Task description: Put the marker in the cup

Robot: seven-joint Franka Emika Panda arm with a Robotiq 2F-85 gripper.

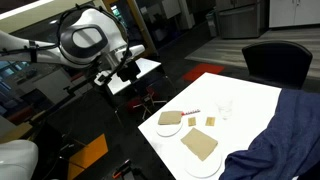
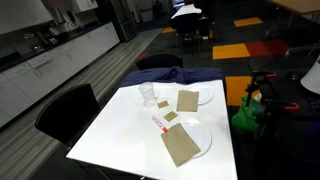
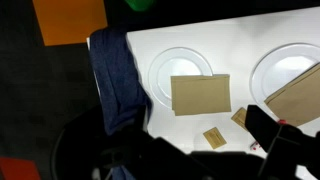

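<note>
The red-pink marker [image 1: 193, 112] lies on the white table [image 1: 250, 95] between two plates, apart from the clear cup [image 1: 226, 107]. Both also show in an exterior view, the marker [image 2: 157, 123] in front of the cup [image 2: 148, 95]. In the wrist view both ends of the marker [image 3: 270, 147] show, on either side of a dark finger. I cannot make out the cup there. My gripper [image 1: 128, 70] hangs high above the table, well away from both. In the wrist view its fingers [image 3: 232, 160] look spread apart with nothing between them.
Two white plates [image 1: 169, 122] [image 1: 201, 147] carry tan slabs, and small tan blocks [image 3: 214, 137] lie between them. A blue cloth [image 1: 285, 130] drapes over one table end. A black chair [image 2: 62, 112] stands at the table's side.
</note>
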